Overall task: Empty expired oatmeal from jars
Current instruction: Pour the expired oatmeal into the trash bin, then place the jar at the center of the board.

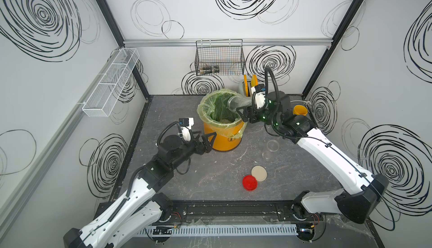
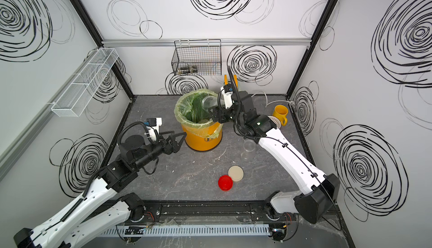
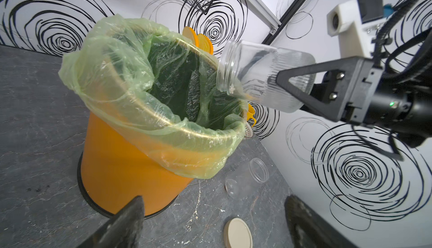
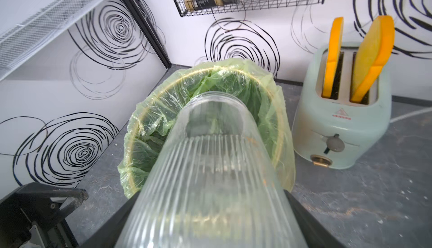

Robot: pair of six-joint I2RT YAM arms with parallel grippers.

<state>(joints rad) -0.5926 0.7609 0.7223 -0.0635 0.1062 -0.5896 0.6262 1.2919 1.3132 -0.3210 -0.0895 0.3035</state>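
Observation:
My right gripper [image 1: 240,108] [image 4: 210,200] is shut on a clear ribbed jar [image 1: 235,104] [image 3: 252,66] [image 4: 210,153]. The jar is tipped mouth-down over the orange bucket [image 1: 222,141] [image 3: 121,160] with a green liner. It looks almost empty, with a few flakes at its mouth. Pale oatmeal [image 1: 224,120] [image 2: 202,120] lies at the bucket's bottom. A second clear jar [image 1: 271,148] [image 2: 247,149] [image 3: 257,169], lidless and empty-looking, is on the table under the right arm. My left gripper [image 1: 212,141] [image 3: 215,198] hangs open beside the bucket's left wall, holding nothing.
A red lid [image 1: 249,182] [image 2: 225,182] and a cream lid [image 1: 259,173] [image 3: 238,234] lie side by side near the table's front. A mint toaster [image 4: 339,129] and a yellow mug [image 1: 300,110] stand at the back right. A black wire basket [image 1: 219,57] hangs on the back wall.

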